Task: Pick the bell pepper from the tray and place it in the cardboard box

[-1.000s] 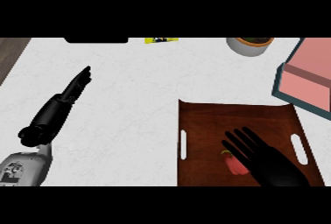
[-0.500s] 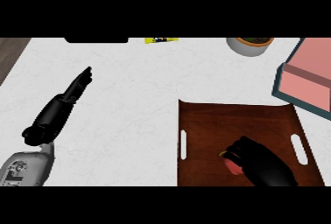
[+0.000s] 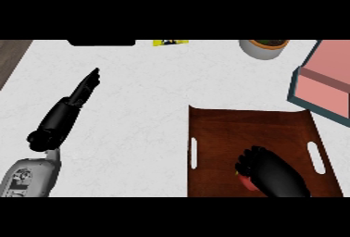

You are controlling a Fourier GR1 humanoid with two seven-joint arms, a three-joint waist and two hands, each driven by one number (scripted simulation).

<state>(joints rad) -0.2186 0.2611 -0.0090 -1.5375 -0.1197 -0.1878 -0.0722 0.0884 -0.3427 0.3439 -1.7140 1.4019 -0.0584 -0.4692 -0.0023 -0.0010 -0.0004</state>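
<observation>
Brown tray point(image 3: 226, 134), near right of white counter point(image 3: 150, 120). Red bell pepper point(image 3: 245, 180) on tray's near part, mostly hidden under right hand point(image 3: 270, 173), fingers curled round it. Cardboard box point(image 3: 328, 83), pink inside, far right. Left hand point(image 3: 82, 90) at left, fingers straight, holding nothing.

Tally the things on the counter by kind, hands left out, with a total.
Tray: 1
Bell pepper, mostly hidden under the right hand: 1
Cardboard box: 1
Pot or cup at the far edge: 1
Yellow item: 1
Dark item: 1
Total: 6
</observation>
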